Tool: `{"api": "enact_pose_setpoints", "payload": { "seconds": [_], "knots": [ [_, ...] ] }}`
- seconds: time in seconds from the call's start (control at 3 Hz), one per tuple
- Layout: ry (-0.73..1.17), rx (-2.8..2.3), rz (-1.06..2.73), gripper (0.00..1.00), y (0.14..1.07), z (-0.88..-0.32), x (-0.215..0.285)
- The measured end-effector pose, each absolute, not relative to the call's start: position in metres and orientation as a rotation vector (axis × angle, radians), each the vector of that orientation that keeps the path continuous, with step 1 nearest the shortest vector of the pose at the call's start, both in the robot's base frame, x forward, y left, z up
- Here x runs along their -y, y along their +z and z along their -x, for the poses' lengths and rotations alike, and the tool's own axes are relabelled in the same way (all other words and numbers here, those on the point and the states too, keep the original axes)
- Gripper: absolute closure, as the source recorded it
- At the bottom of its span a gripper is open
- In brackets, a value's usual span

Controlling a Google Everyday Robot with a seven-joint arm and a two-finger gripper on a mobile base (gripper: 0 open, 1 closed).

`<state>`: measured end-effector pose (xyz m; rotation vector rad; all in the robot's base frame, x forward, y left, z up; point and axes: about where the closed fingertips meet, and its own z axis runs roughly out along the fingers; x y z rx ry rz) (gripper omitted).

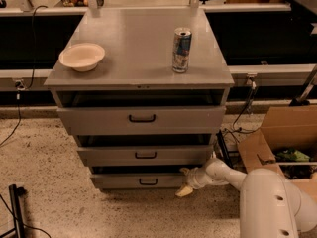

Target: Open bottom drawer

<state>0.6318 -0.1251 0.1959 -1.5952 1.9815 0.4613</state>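
Observation:
The bottom drawer is the lowest, narrowest grey front of the cabinet, with a small black bar handle. It stands out slightly, with a dark gap above it. My gripper is at the right end of this drawer front, reaching in from the right on the white arm. It is open, with one finger at the panel's top edge and one pale finger below it near the floor. It is well right of the handle.
The middle drawer and top drawer also stand slightly out. A cream bowl and a drink can sit on the cabinet top. A cardboard box stands at the right, with cables beside the cabinet.

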Motion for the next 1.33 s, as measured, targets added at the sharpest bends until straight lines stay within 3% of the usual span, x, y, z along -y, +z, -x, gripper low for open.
{"api": "enact_pose_setpoints", "payload": {
  "seconds": [0.67,1.0,1.33],
  "knots": [
    [0.558,-1.884,1.642,0.31,0.228,-0.587,0.096],
    [0.610,-1.779,1.729,0.26,0.260,-0.559,0.062],
    [0.619,-1.717,1.782,0.08,0.282,-0.545,0.041]
  ]
}}
